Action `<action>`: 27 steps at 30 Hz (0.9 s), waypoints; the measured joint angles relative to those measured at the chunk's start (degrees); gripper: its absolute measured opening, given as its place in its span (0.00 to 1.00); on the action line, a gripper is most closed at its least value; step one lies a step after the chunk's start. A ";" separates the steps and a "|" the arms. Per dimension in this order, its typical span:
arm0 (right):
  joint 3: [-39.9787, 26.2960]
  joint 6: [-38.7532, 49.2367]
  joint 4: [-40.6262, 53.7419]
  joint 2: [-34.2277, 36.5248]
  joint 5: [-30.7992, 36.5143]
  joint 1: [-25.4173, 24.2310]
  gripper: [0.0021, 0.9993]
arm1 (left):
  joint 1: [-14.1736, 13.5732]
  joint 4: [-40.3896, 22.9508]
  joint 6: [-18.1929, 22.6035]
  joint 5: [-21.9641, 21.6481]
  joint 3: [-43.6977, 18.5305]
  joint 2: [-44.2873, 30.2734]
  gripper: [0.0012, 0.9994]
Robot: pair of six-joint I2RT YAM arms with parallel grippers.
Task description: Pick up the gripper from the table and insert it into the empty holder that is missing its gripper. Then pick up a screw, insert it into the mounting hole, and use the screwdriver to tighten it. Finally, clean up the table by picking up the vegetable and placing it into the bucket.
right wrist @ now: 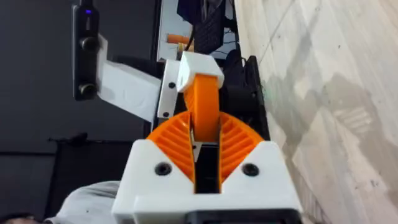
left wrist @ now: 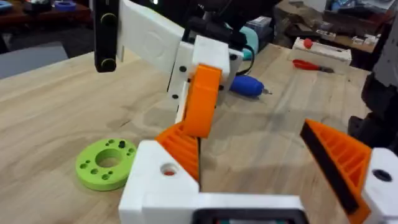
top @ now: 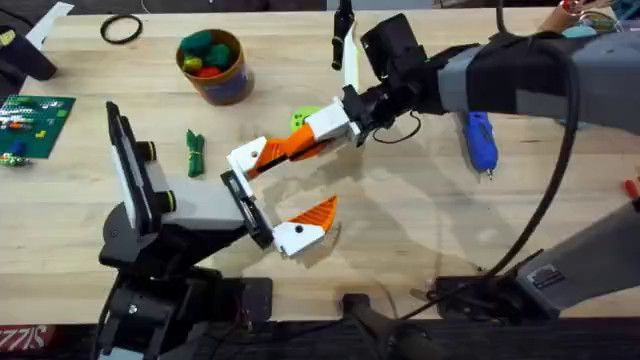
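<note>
Bare table (top: 420, 215) right of the holder (top: 190, 205); screwdriver (top: 481, 141) and bucket (top: 212, 65) at its edges.

Black arms, grey sleeves, black cables; white grippers, orange ribbed pads (right wrist: 177, 142).

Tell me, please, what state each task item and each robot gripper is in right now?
gripper: clamped by the right gripper, its white base at the holder's rail.
holder: one ribbed finger mounted.
screwdriver: lying on the table, untouched.
vegetable: lying on the table.
bucket: upright, toys inside.
left gripper: open, holding nothing.
</note>
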State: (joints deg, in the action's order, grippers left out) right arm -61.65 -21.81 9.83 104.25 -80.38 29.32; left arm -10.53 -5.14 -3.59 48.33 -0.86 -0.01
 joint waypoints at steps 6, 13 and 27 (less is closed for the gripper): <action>0.00 -2.71 -2.95 0.00 0.61 0.43 0.14 | 0.39 0.02 -0.16 -0.03 0.00 0.02 0.98; 0.04 -5.50 -5.28 0.00 1.54 1.76 0.18 | 0.70 0.00 -0.16 -0.07 0.00 0.00 0.98; 0.04 -6.35 -5.33 0.00 1.50 2.56 0.24 | 0.53 -0.07 -0.11 1.83 0.00 0.00 0.98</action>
State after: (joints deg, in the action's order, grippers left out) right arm -61.60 -28.16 4.49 104.25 -78.89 31.88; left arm -10.00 -5.21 -3.70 50.16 -0.86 -0.01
